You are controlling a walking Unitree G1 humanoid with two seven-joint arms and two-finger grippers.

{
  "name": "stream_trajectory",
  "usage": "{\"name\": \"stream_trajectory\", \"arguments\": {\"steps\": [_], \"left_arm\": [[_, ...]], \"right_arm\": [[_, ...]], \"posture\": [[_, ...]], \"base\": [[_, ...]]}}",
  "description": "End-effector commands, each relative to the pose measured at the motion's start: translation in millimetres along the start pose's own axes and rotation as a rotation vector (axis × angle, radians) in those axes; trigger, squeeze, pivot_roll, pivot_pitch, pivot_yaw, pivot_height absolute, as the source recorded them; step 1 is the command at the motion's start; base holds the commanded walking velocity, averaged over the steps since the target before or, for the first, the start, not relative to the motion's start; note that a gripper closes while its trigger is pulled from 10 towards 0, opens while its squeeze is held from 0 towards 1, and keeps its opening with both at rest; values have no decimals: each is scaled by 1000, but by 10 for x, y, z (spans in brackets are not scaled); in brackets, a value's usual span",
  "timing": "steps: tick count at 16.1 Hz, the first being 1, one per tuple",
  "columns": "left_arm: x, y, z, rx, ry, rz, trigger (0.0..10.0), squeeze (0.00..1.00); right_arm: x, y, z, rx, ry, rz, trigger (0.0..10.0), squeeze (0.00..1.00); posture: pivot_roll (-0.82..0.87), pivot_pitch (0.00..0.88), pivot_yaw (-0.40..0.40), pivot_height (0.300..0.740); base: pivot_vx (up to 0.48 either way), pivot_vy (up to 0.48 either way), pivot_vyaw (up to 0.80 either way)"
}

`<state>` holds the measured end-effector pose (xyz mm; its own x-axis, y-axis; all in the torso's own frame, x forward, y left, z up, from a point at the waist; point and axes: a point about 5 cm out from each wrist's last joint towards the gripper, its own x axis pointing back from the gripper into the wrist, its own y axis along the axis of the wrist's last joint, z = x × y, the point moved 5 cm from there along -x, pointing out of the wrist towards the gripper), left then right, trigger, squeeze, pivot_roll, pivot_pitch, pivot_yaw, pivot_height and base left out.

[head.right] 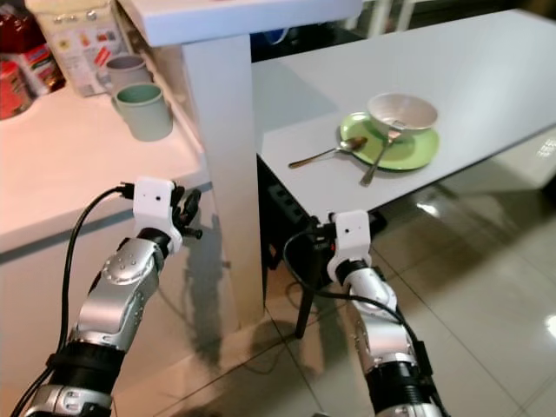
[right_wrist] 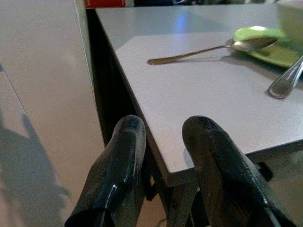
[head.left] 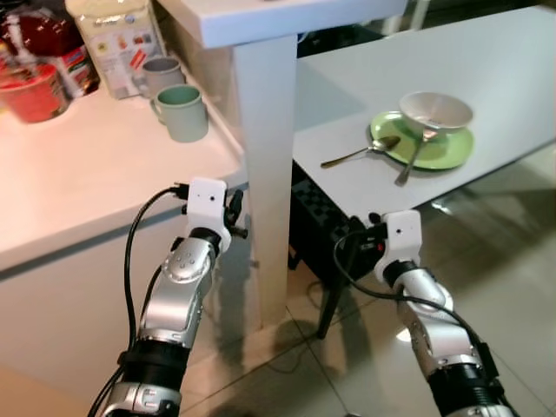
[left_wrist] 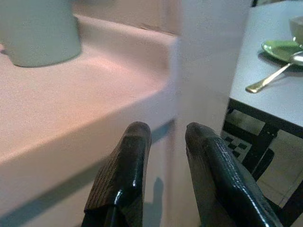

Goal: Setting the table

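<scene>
Both of our arms reach forward at the bottom of the head views. Our left gripper hangs just off the front edge of the white counter, its fingers slightly parted and holding nothing. Our right gripper sits below and just short of the near corner of the grey table, fingers likewise a little apart and empty.

Between counter and table stands a white pillar, which blocks the straight way across; we see tiled floor open on the right of the table's black leg.

On the table, near its front edge, lies a green plate with a white bowl sitting on its far part. One spoon lies with its bowl end on the plate's left rim and its handle running left across the tabletop, toward the pillar. A second utensil leans from the bowl toward the table's front edge; we cannot tell its head.

On the counter, near the pillar, stand a green mug and a grey mug behind it, then a white canister and a red container farther left.
</scene>
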<state>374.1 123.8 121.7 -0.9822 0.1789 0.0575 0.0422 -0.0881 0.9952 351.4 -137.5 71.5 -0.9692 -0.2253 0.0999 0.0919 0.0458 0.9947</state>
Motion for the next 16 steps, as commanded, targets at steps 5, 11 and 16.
{"name": "stream_trajectory", "arguments": {"steps": [5,11,16], "left_arm": [[-19,140,97,-67,29,-39,10000,0],[-77,106,146,-54,35,-13,10000,1000],[-107,129,161,-75,33,-10,10000,1000]], "right_arm": [[-26,32,94,-5,32,-13,10000,0],[-21,34,134,-10,39,-16,10000,0],[-21,28,173,-17,43,-16,10000,0]], "posture": [[2,0,27,740],[-8,0,34,740],[-7,0,39,740]], "base": [[0,0,0],[0,0,0],[0,0,0]]}}
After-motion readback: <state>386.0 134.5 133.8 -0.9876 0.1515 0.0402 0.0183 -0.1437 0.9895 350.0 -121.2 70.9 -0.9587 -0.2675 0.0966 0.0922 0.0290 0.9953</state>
